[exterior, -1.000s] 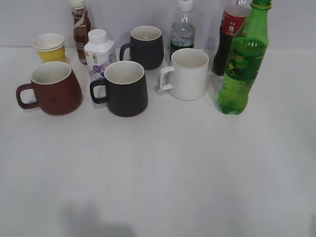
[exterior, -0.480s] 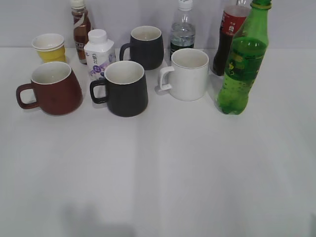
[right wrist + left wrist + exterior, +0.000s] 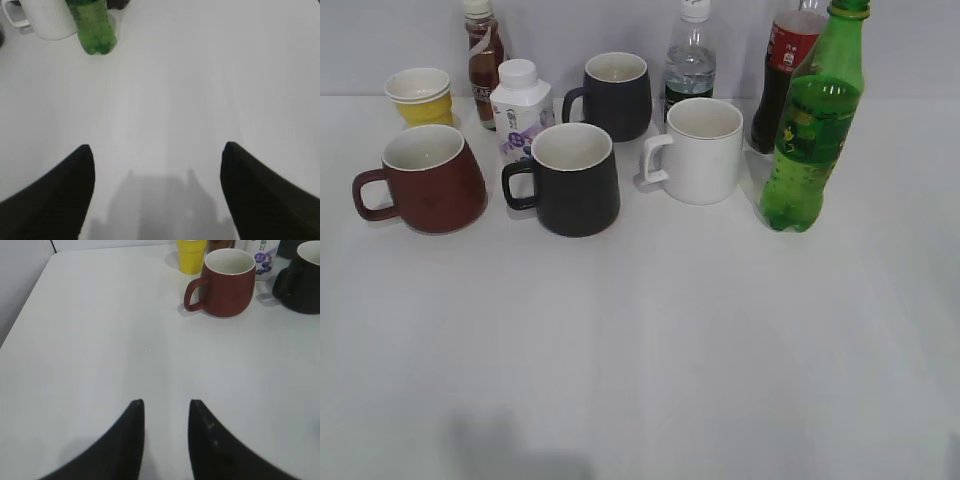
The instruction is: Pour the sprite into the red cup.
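The left gripper (image 3: 165, 412) hangs over bare white table (image 3: 100, 340) at the bottom of its wrist view, its two dark fingers (image 3: 131, 440) parted by a narrow gap with nothing between them. The right gripper (image 3: 157, 155) stands wide open at the bottom of its own view, fingers (image 3: 60, 190) far apart and empty above the table.

In the left wrist view the red cup (image 3: 227, 282) sits at the upper right, handle to the left, upright, with a yellow paper cup (image 3: 191, 255) just behind it and a black mug (image 3: 302, 280) at the right edge.

In the right wrist view the sprite (image 3: 94, 27) stands at the upper left, just beside a white mug (image 3: 47, 19).

In the exterior view the sprite (image 3: 812, 130) stands upright at the upper right, and the red cup (image 3: 428, 180) sits at the left, well apart from it. Neither gripper shows there.
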`<act>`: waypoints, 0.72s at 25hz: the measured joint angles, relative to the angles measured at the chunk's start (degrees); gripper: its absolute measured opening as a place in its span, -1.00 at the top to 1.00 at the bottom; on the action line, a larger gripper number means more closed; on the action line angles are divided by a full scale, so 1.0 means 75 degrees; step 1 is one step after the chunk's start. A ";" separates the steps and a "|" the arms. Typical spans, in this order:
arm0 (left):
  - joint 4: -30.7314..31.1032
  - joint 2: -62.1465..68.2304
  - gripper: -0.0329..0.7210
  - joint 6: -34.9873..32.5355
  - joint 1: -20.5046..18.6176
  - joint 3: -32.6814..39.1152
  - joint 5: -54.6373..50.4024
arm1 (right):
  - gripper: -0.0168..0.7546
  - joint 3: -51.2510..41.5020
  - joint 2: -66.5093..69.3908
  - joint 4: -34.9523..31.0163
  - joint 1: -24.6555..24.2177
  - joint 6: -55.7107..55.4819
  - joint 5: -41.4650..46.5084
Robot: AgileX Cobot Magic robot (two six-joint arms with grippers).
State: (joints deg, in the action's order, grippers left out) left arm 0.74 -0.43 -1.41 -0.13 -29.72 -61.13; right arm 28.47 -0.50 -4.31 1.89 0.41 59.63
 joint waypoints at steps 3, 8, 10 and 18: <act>0.0000 0.0000 0.28 0.0000 0.0022 0.0000 0.0000 | -0.56 0.0000 0.0000 0.0000 0.0000 0.0000 0.0000; 0.0000 0.0000 0.28 0.0000 0.0287 0.0000 0.0000 | -0.56 0.0000 0.0000 0.0000 0.0000 0.0000 0.0000; -0.0007 0.0000 0.28 0.0000 0.0432 0.0000 0.0024 | -0.56 0.0000 0.0000 -0.0017 0.0000 0.0000 0.0000; 0.0000 0.0526 0.28 0.0000 0.0602 -0.0031 0.2792 | -0.56 0.0006 0.0458 -0.0472 0.0000 -0.0007 -0.2247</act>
State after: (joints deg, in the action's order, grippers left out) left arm 0.74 3.51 -1.41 4.39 -29.95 -40.19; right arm 28.51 2.93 -7.86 1.89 0.36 42.78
